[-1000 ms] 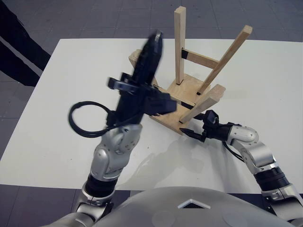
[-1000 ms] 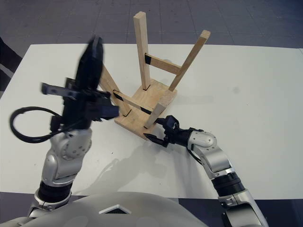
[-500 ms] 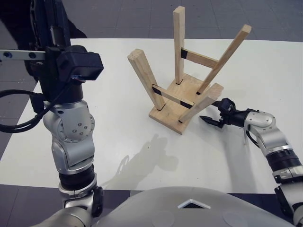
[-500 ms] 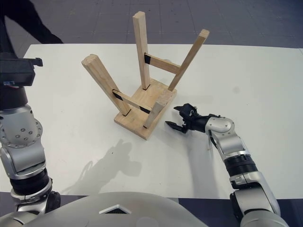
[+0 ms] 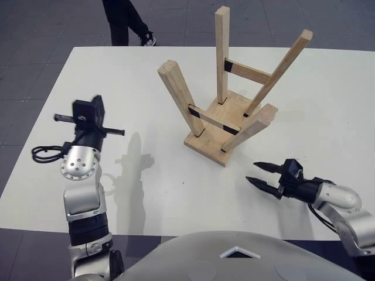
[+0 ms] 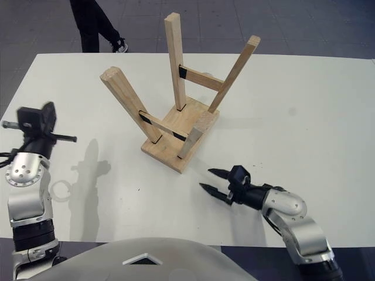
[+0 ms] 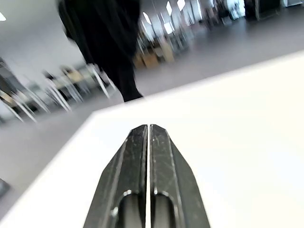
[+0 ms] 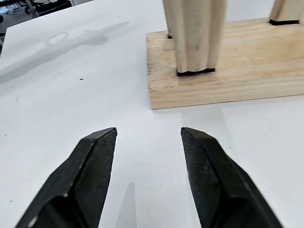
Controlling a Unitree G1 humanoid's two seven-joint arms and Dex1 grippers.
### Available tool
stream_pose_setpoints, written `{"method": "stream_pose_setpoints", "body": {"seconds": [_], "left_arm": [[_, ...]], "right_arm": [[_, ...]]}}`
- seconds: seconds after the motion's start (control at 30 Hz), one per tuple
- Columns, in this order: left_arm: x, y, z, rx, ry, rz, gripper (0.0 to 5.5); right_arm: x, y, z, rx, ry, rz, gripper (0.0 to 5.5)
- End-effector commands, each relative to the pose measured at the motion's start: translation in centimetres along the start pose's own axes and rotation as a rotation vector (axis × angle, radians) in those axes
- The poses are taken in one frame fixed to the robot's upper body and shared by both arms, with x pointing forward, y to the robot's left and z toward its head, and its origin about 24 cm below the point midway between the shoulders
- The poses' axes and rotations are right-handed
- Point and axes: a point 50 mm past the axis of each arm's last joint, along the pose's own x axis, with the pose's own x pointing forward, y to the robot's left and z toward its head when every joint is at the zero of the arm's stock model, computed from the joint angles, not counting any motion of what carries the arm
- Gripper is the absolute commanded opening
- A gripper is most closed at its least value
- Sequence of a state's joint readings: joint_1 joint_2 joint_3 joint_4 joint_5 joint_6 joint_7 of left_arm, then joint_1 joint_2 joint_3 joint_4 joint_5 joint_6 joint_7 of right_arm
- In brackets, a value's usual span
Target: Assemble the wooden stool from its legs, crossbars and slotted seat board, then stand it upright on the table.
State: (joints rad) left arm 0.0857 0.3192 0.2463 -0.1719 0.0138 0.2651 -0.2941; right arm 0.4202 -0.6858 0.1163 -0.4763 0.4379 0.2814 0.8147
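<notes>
The wooden stool stands upside down mid-table, its seat board [image 5: 233, 106] flat on the white table [image 5: 146, 70]. Its legs point up and outward, such as the tall back leg [image 5: 221, 52]. Crossbars [image 5: 249, 72] with black-taped ends join them. My right gripper [image 5: 252, 172] is open and low over the table, in front of the stool and apart from it. In the right wrist view the gripper [image 8: 148, 130] points at the seat board's edge [image 8: 247, 76] and a leg's foot [image 8: 194, 33]. My left gripper [image 7: 148, 128] is shut and empty, above the table's left side, far from the stool.
A looped black cable [image 5: 44, 153] hangs off my left arm at the table's left edge. Bare tabletop lies between the left arm and the stool, and to the right of the stool. The front edge is close behind my right gripper.
My left arm swung from in front of the stool down to the table's left side. My right gripper drew back from the seat board toward the front edge. The stool stayed put.
</notes>
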Motion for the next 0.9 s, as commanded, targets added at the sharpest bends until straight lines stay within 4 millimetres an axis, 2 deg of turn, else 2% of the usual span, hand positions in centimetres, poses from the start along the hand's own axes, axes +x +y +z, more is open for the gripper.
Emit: {"method": "stream_pose_setpoints", "body": {"seconds": [0.03,0.2,0.33,0.43,0.5,0.7,0.9], "left_arm": [[0.3,-3.2,-2.9,0.003,0.146,-0.158,0.1],[0.8,-9.1,-3.2,-0.08,0.173,-0.394,0.1],[0.9,-11.3,-3.1,-0.113,0.175,-0.498,0.1],[0.9,-12.5,-2.8,-0.134,0.177,-0.555,0.1],[0.9,-12.8,-3.0,-0.129,0.184,-0.569,0.1],[-0.6,-14.8,-3.0,-0.161,0.211,-0.713,0.1],[-2.0,-15.5,-2.4,-0.177,0.21,-0.773,0.1]], "right_arm": [[1.2,0.7,0.1,0.013,0.019,0.036,1.82],[3.8,0.9,-0.4,0.014,0.036,0.077,0.92],[6.1,0.6,-0.5,0.01,0.031,0.096,0.13],[7.0,0.9,-0.7,0.014,0.029,0.118,0.13],[7.1,0.7,-0.8,0.008,0.034,0.113,0.13],[6.5,-1.1,-1.2,-0.029,0.07,0.035,0.13],[4.3,-3.2,-1.4,-0.053,0.099,-0.056,0.13]]}}
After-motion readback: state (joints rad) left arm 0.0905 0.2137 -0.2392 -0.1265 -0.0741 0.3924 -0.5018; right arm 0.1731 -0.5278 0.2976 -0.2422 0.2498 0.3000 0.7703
